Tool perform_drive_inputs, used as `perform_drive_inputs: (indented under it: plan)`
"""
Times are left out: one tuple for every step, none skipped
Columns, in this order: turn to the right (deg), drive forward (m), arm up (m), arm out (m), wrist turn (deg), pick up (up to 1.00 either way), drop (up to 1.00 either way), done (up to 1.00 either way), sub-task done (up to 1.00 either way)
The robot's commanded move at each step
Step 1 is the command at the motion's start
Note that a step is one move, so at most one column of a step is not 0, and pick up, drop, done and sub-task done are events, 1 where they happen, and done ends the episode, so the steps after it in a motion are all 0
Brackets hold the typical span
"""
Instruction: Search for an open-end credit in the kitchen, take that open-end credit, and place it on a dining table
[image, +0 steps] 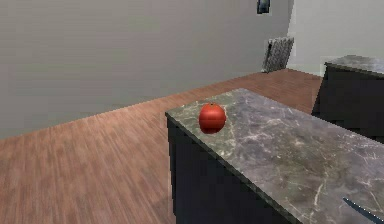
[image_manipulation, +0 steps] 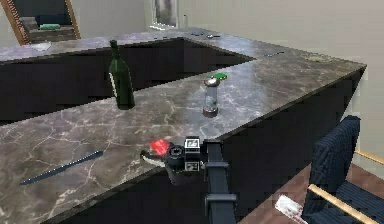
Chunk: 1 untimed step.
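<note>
Forward view first: a red round fruit (image: 212, 118) sits near the ten o'clock corner of a marble counter (image: 290, 160), with a second dark counter (image: 355, 90) at two o'clock. Over to the arm side view: the arm (image_manipulation: 220, 185) stands up from six o'clock against the marble worktop (image_manipulation: 100, 140), the gripper (image_manipulation: 166, 158) right by a small red thing (image_manipulation: 157, 150) at the stone's edge, perhaps the card but too small to be sure, so I cannot tell whether the gripper holds anything. A dark green bottle (image_manipulation: 120, 72) stands at eleven o'clock from it, a small shaker (image_manipulation: 210, 97) at one o'clock.
</note>
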Motion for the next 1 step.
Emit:
perform_drive_inputs:
  plan:
    - [0.0, 0.00, 0.10, 0.00, 0.0, 0.00, 0.00, 0.00, 0.00]
